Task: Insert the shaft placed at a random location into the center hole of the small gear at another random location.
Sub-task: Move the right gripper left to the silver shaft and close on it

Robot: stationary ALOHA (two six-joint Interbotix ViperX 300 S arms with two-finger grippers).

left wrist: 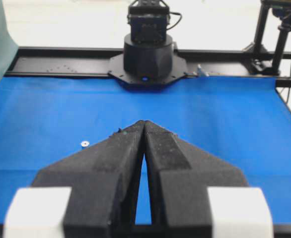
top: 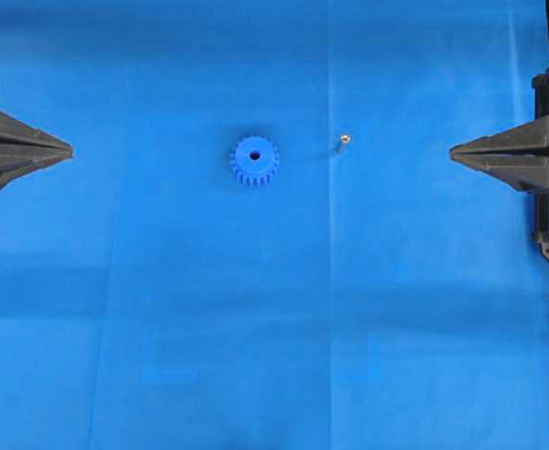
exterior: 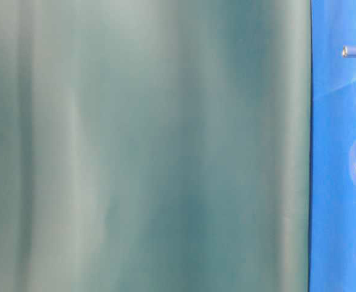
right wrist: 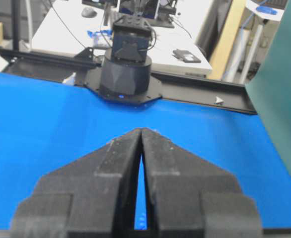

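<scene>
At the 9 o'clock edge of the overhead view, the left tool (top: 68, 149) rests with its black fingers pressed together, nothing between them. The blue-covered surface (top: 274, 309) stretches across the whole view. Just up from centre, toward 11 o'clock, the small gear (top: 254, 161) lies flat with its center hole (top: 254, 155) facing up. The shaft (top: 344, 141) stands near the gear at its 3 o'clock side, apart from it. At the 3 o'clock edge, the right tool (top: 452, 153) also has its fingers together and holds nothing. Both tools are well apart from the gear and shaft.
</scene>
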